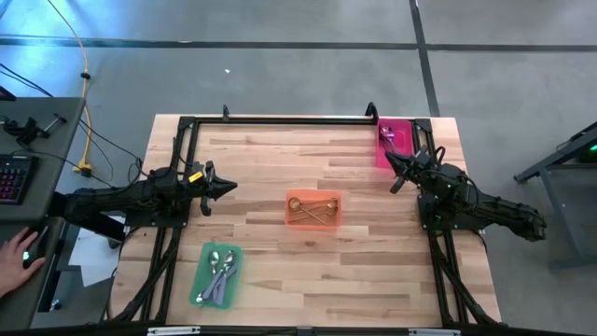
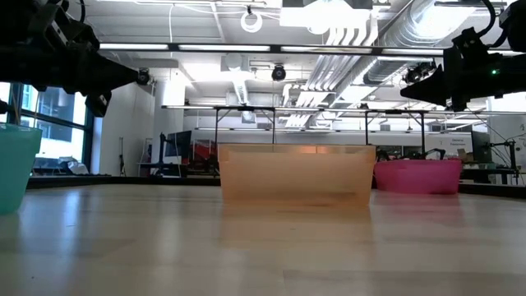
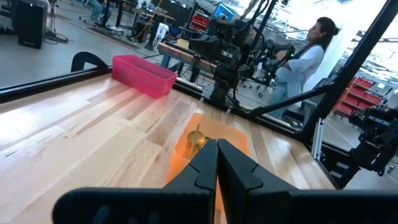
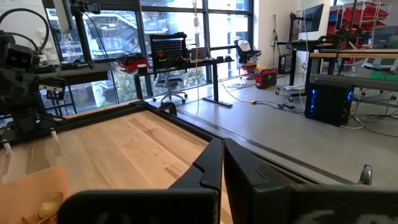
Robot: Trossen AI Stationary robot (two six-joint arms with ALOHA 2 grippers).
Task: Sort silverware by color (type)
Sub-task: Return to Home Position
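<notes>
Gold silverware (image 1: 312,208) lies in the orange tray (image 1: 292,220) at the table's middle; a gold piece (image 3: 197,138) shows in the left wrist view. Silver spoons and forks (image 1: 219,272) lie in the green tray (image 1: 200,280) near the front-left. A purple-handled piece (image 1: 387,134) lies in the pink tray (image 1: 401,126) at the far right. My left gripper (image 1: 230,186) hovers shut and empty, left of the orange tray. My right gripper (image 1: 391,161) hovers shut and empty beside the pink tray.
A black metal frame (image 1: 280,119) runs along the table's far edge and sides. Bare wood lies between the trays. A person's hand (image 1: 19,257) rests at a desk left of the table; another person (image 3: 305,56) sits beyond the table in the room.
</notes>
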